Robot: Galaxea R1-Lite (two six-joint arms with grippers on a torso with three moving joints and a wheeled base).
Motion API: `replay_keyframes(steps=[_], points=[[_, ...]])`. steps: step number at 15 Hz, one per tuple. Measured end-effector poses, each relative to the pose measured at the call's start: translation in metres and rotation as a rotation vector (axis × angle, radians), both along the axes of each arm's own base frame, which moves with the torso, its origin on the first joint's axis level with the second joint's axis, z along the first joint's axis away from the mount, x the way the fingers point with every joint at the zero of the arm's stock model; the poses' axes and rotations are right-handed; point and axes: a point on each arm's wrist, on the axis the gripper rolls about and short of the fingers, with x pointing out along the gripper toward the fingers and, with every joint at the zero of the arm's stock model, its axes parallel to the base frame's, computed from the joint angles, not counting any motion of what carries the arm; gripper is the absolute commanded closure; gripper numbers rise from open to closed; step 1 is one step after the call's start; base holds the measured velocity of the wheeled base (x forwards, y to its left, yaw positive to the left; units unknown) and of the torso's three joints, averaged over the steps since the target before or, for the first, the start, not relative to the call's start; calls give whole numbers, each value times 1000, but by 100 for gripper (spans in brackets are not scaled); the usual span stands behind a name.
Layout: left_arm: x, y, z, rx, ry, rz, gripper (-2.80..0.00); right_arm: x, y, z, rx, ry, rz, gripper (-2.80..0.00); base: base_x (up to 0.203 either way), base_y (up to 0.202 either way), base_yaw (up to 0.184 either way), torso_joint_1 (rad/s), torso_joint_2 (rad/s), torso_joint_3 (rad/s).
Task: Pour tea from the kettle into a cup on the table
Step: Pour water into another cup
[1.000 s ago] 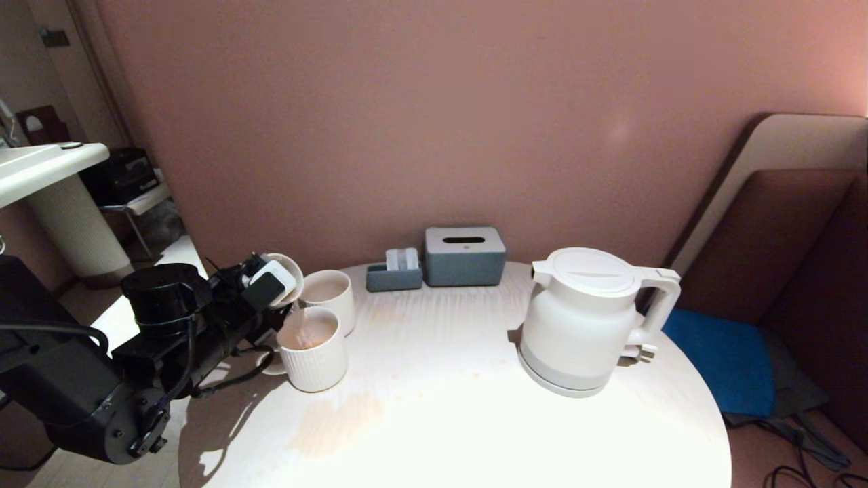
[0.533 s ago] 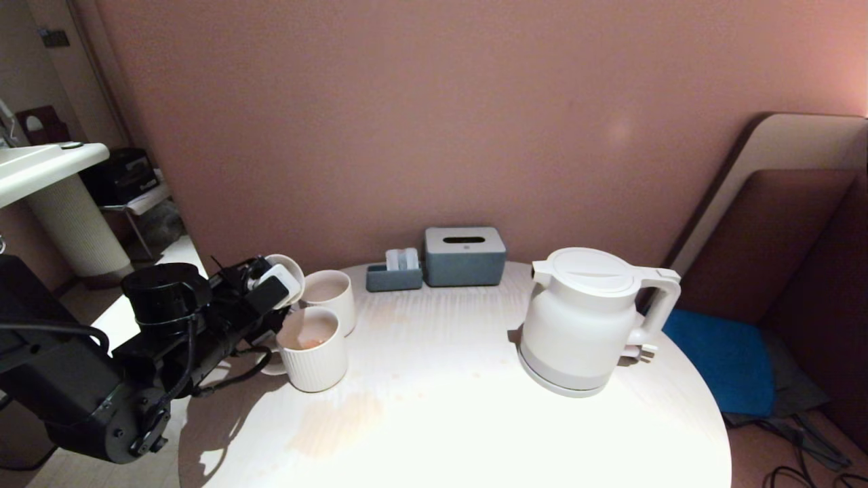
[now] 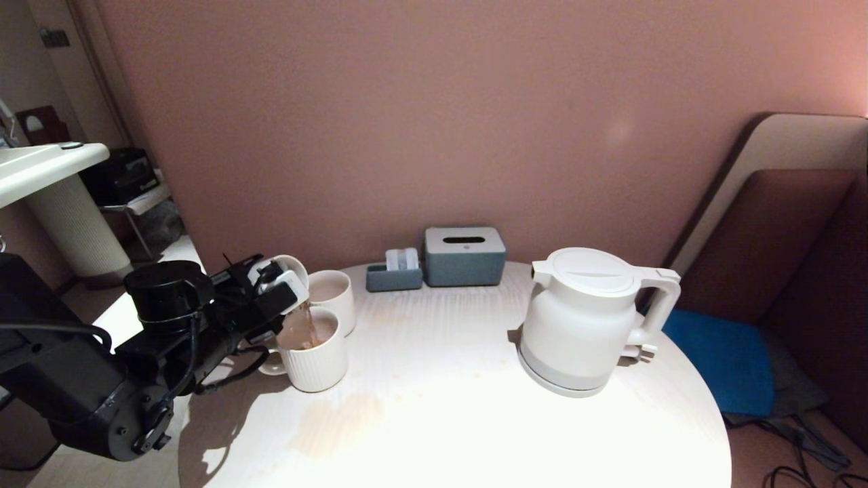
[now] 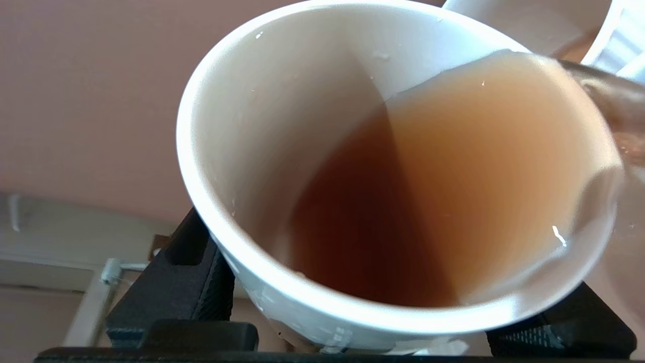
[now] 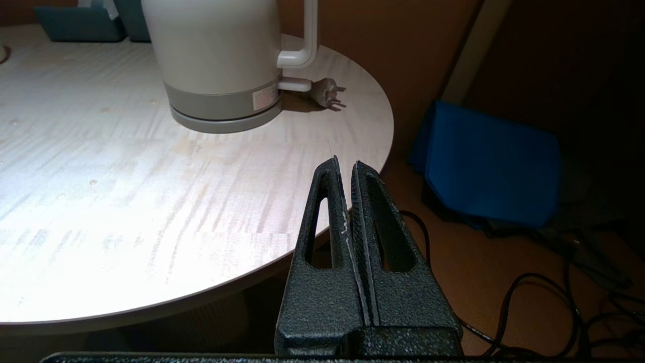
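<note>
My left gripper [image 3: 281, 285] clamps the cup [image 3: 290, 268], tipped so its mouth sits just over the near mug [image 3: 313, 352], tea [image 4: 428, 201] running in. The kettle [image 3: 590, 318] stands well apart on the table [image 3: 441, 420]; my right gripper [image 5: 346, 169] is closed, idle.

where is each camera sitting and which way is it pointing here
Head view: up on the robot's head, looking forward and down at the round table, kettle and mugs; the left arm shows, its left hand tipping a cup over a ribbed mug.
Left wrist view: behind the left hand, looking into the tilted cup of tea; black fingers show.
Right wrist view: low beside the table edge, facing the kettle; the shut right hand shows.
Shared: head and right wrist views both show the kettle and table.
</note>
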Motion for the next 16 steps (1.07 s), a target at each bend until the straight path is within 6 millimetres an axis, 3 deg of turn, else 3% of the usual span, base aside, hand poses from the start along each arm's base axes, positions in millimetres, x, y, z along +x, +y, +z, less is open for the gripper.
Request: replay_keyframes(steps=[16], points=[[0,-2,2,30,-10,-11,0,0,0,0,0,0,0,0,0,0,0,0,0,0]])
